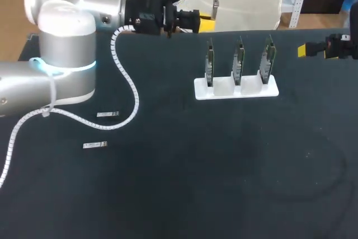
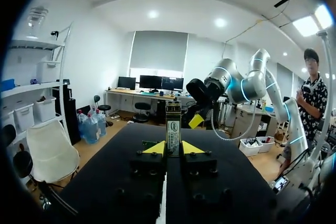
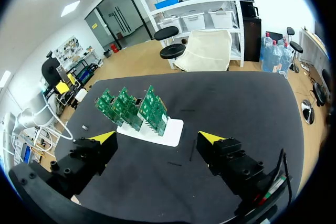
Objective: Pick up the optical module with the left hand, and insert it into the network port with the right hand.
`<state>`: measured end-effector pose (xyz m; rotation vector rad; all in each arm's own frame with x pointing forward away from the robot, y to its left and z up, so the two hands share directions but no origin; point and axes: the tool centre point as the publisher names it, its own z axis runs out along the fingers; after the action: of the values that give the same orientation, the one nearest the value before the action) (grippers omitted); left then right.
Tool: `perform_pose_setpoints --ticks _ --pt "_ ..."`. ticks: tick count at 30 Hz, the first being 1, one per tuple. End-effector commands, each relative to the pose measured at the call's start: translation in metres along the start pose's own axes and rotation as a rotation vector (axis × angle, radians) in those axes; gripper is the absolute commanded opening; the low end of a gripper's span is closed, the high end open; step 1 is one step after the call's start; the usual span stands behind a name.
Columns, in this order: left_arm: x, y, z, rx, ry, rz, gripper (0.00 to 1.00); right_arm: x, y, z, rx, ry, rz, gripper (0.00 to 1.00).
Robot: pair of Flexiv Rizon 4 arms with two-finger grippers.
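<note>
Bright, even light falls from overhead, ahead of my left hand (image 2: 173, 148). The black counter (image 1: 168, 183) soaks it up, showing only faint sheen and soft, weak shadows. My left arm (image 1: 61, 37) glares white.

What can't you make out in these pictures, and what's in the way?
Network ports: too small on the circuit boards, edge-on in the head view, distant in the right wrist view.
Optical module: lower end hidden by the fingers of the left gripper in its wrist view.
Right gripper: cut off by the head view's edge.
</note>
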<state>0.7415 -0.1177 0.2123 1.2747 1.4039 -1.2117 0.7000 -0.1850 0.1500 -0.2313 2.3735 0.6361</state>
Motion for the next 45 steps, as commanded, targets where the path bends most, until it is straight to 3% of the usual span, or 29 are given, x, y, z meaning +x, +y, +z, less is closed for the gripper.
perform_pose_setpoints --ticks 1,13,28,45 --pt "0.006 0.011 0.005 0.020 -0.023 -0.004 0.00 0.000 0.000 0.000 0.000 0.000 0.000 1.00" --pt "0.025 0.020 0.016 -0.006 -0.044 -0.031 0.00 0.000 0.000 0.000 0.000 0.000 0.000 1.00" --pt "0.037 0.029 0.003 -0.054 -0.048 -0.046 0.00 0.000 0.000 0.000 0.000 0.000 0.000 1.00" --pt "0.042 0.019 0.004 -0.062 -0.056 -0.026 0.00 0.000 0.000 0.000 0.000 0.000 0.000 1.00"
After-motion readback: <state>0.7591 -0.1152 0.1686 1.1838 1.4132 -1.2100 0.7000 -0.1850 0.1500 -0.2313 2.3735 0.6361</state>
